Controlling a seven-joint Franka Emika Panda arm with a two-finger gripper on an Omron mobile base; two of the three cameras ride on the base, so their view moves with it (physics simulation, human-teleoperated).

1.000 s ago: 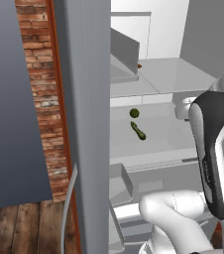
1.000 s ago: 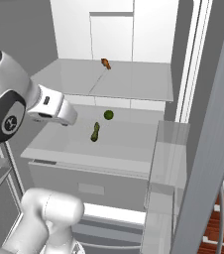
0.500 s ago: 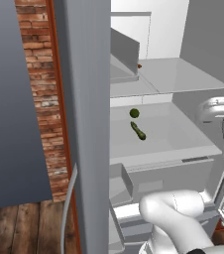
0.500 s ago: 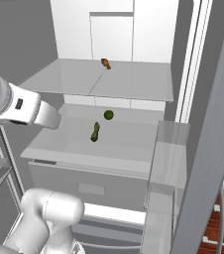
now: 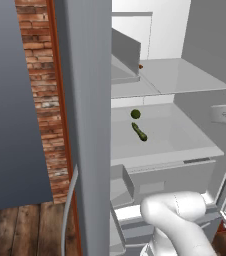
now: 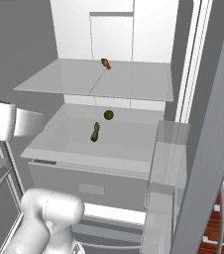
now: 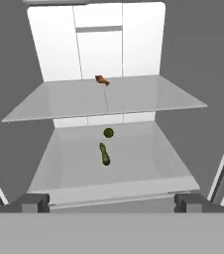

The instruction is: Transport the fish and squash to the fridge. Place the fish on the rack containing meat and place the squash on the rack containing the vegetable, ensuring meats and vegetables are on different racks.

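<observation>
Gripper [image 7: 112,201] wide open, holding nothing, facing the open fridge [image 7: 183,59]. Squash [image 7: 104,154] on lower shelf just near of the vegetable [image 7: 108,132]. Meat [image 7: 101,80] on upper shelf, far.

Base views flank open fridge [image 6: 114,94]; hand view faces shelves.

Even, flat rendered light fills all three views, with no clear single source. The fridge [image 7: 99,49] back wall reads as the brightest area, almost blown out white, while its side walls fall to mid grey. The shelves [image 6: 129,82] carry a soft pale sheen rather than true glare. Shadows are faint; the squash [image 7: 104,155] seems to cast almost none. The pictures are slightly soft and low in detail, so small things look smudged, without obvious edge distortion.
</observation>
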